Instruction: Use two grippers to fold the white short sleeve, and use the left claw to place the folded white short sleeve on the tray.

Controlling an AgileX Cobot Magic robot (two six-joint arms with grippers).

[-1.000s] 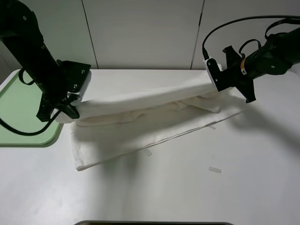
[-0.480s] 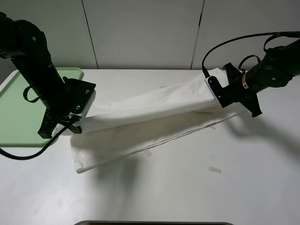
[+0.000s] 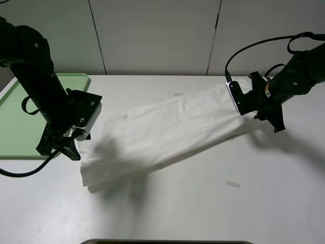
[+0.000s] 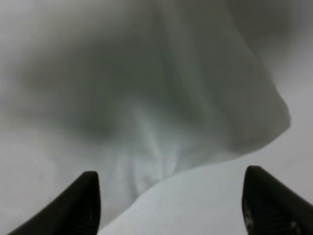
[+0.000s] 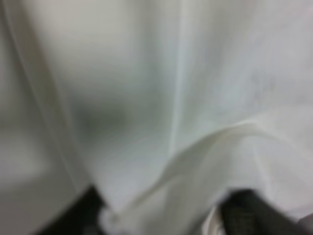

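The white short sleeve (image 3: 167, 127) lies flat on the white table as a long folded band, running from front left to back right. My left gripper (image 3: 63, 148) is low at the band's left end, beside the cloth. In the left wrist view it (image 4: 171, 205) is open, with the shirt's edge (image 4: 146, 98) just beyond the fingers. My right gripper (image 3: 268, 121) is at the band's right end. In the right wrist view it (image 5: 166, 215) has its fingers wide apart, with blurred cloth (image 5: 171, 98) lying between them. The light-green tray (image 3: 15, 117) sits at the far left, partly behind the left arm.
Small pale tape strips lie on the table: one front right (image 3: 232, 184), one by the shirt's front edge (image 3: 160, 165), one behind the shirt (image 3: 177, 94). A dark edge (image 3: 167, 242) runs along the table's front. A white wall stands close behind.
Both grippers carried the raised fold forward and down over the lower layer, then opened. The shirt now lies flat and the left gripper is still at its left end.
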